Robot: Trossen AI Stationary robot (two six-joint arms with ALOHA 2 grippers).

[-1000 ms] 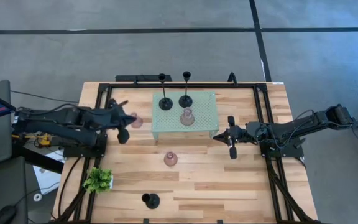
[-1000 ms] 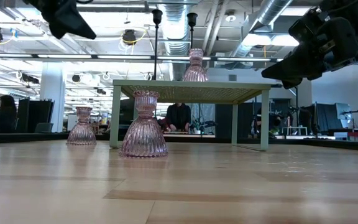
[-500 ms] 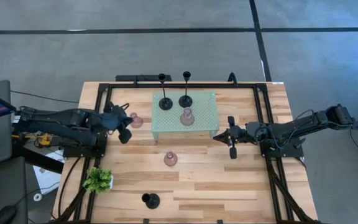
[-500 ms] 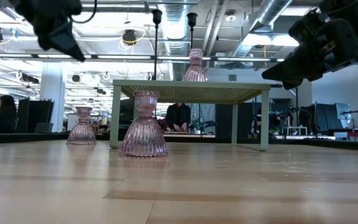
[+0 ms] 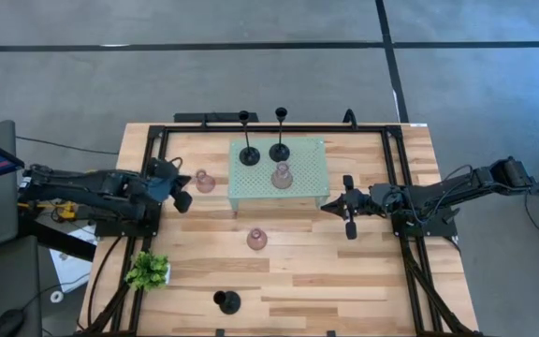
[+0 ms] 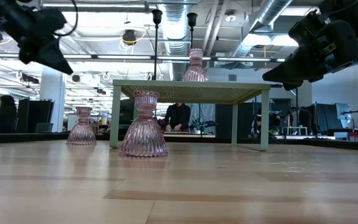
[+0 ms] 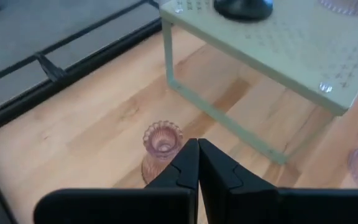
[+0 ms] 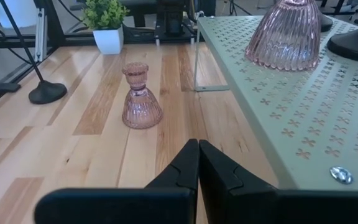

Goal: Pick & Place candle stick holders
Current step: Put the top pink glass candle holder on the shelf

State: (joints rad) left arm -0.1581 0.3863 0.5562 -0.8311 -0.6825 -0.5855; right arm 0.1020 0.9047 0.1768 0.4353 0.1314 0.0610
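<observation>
Two black candle stick holders and one pink holder stand on the pale green stand. A second pink holder stands on its base on the table left of the stand, and a third nearer the front. A third black holder stands near the front edge. My left gripper is shut and empty, just left of the pink holder, above the table. My right gripper is shut and empty, right of the stand.
A small green plant in a white pot stands at the front left. A dark frame runs around the table's back and sides. A pink and a black holder stand between the stand and the front edge. People show in the room behind.
My left gripper has drawn back toward the table's left edge, away from the pink holder beside the stand, and has come down somewhat. The holders have kept their places.
</observation>
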